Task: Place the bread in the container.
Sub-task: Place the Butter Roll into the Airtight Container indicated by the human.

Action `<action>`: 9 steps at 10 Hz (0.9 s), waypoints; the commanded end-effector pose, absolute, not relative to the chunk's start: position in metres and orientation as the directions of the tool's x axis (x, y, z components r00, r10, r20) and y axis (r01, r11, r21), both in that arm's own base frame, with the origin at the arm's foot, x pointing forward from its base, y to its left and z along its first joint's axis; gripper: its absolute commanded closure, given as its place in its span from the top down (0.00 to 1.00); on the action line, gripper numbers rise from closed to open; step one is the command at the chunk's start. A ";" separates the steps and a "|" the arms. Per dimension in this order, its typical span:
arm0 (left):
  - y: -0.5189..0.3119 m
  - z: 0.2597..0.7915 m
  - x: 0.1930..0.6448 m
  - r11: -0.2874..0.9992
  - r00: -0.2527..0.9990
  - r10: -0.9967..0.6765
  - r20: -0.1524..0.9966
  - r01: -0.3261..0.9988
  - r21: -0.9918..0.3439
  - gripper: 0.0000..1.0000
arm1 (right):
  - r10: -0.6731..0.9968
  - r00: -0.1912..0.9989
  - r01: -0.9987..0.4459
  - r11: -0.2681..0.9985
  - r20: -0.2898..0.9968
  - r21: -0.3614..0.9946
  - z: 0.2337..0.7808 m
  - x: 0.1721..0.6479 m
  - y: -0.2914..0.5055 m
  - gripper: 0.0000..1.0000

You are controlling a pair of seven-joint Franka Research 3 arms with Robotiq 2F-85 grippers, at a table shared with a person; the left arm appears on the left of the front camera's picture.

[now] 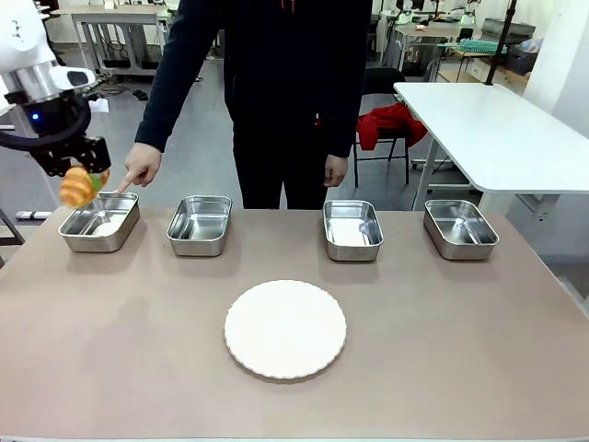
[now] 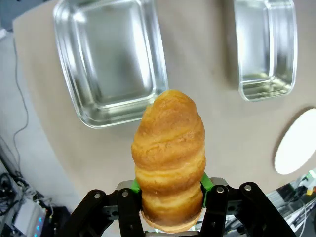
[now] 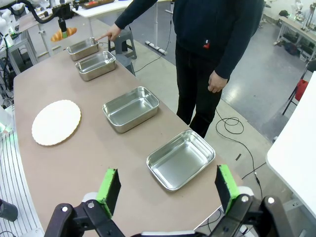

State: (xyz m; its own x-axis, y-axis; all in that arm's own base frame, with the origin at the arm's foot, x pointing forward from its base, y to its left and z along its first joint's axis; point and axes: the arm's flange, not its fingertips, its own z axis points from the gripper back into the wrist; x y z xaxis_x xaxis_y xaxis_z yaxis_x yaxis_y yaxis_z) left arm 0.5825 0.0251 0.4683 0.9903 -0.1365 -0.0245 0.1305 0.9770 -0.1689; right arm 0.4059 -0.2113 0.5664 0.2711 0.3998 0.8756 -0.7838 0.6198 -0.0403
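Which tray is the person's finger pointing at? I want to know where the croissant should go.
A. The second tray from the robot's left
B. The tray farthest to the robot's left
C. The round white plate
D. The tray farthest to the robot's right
B: the person's hand has its finger on the rim of the leftmost tray, beside the left gripper holding the croissant.

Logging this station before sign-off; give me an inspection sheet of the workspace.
Surface: brown table, clean.
Job's things: bread held above the leftmost tray; a person's finger points at that tray.
Clutter: three more trays, all bare, and a white plate.
Grippers: left gripper shut on the bread; right gripper open.
Cables: on the floor beyond the table.
Surroundings: white tables, chair with red cloth.
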 end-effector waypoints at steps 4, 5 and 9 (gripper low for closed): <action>0.061 0.426 0.615 0.953 0.969 -0.244 0.031 0.245 -0.177 0.37 | 0.403 0.263 -0.788 0.614 0.876 -0.047 0.569 0.405 -0.211 1.00; 0.062 0.419 0.620 0.951 0.966 -0.254 0.046 0.258 -0.171 0.37 | 0.403 0.263 -0.788 0.614 0.876 -0.047 0.569 0.405 -0.211 1.00; 0.067 0.401 0.639 0.956 0.965 -0.244 0.092 0.256 -0.145 0.37 | 0.403 0.263 -0.788 0.614 0.876 -0.047 0.569 0.405 -0.211 1.00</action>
